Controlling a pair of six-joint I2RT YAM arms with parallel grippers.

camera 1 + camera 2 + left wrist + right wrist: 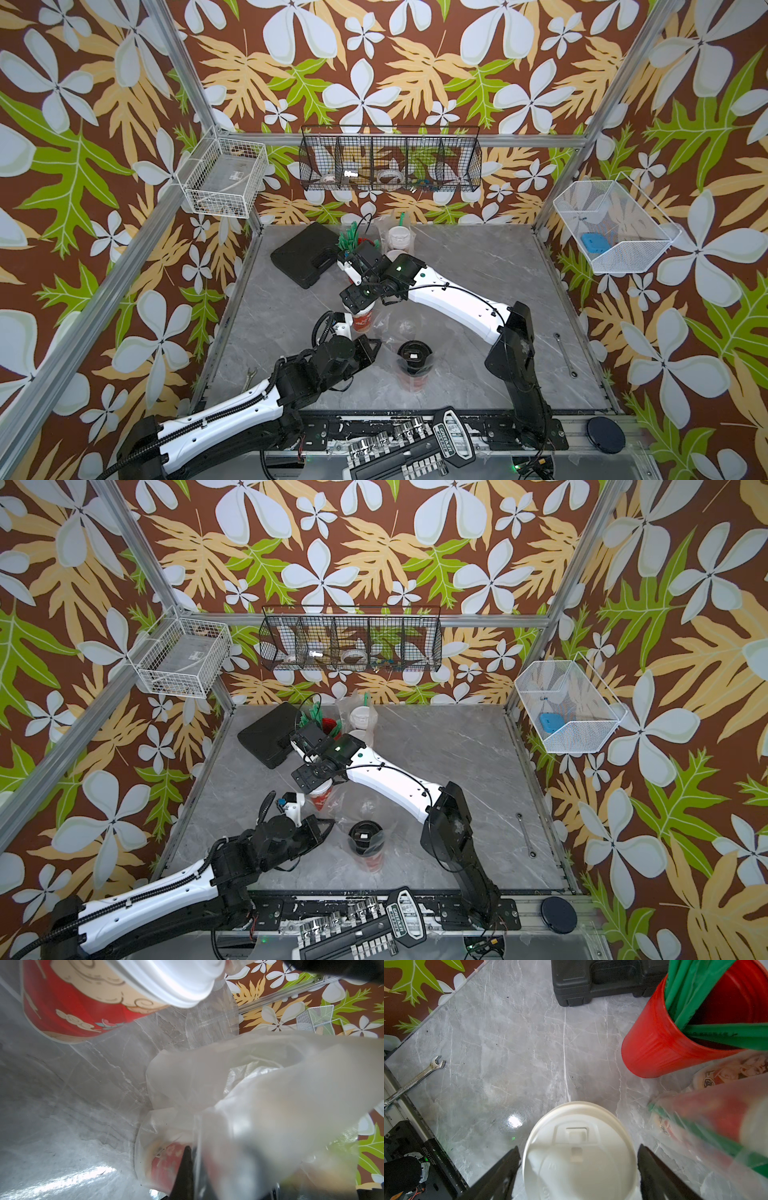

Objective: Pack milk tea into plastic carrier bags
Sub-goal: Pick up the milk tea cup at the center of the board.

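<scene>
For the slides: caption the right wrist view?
Right gripper flanking a white-lidded milk tea cup, red straw cup nearby.

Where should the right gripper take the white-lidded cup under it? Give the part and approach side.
Grip the white-lidded cup on its paper wall just under the lid rim, coming straight down from above. It stands upright with the right gripper straddling its lid, and the wall narrows downward, so the rim should stop slipping.

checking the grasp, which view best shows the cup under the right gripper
Right wrist view: the white-lidded cup sits between the right gripper's fingers. In both top views the right arm hides most of it. Left wrist shows its printed side and lid edge.
</scene>
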